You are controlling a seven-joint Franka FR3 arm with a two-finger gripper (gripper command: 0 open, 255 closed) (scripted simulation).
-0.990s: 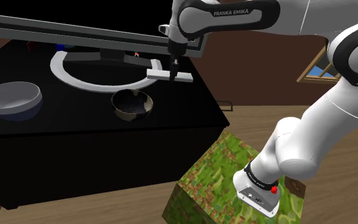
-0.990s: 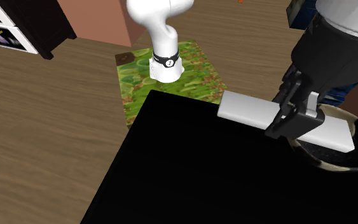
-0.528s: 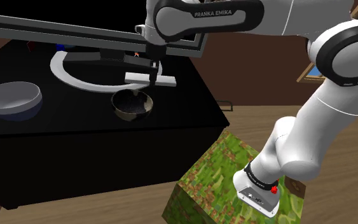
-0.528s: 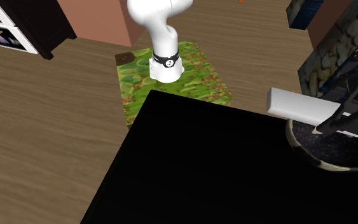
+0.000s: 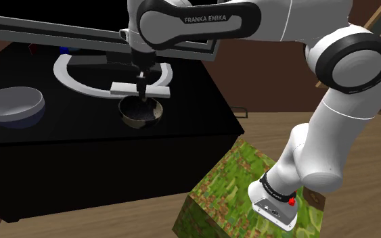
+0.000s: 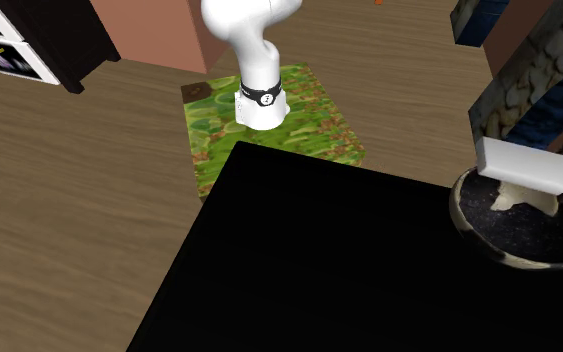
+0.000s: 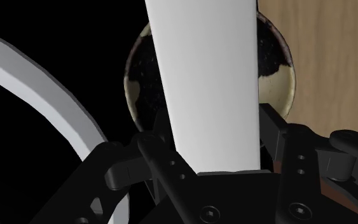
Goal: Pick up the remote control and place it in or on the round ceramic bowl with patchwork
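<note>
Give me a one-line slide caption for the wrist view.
Fingers clasp the white remote over the dark cream-patched bowl.

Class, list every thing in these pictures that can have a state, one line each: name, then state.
remote control: clasped, level, over the patchwork bowl
gripper: shut on the remote control
patchwork bowl: upright on the black table, nothing in it
blue bowl: upright, empty

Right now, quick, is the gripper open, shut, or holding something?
Gripper: shut on the remote, fingers clasping it on both sides, right above the bowl.
</note>
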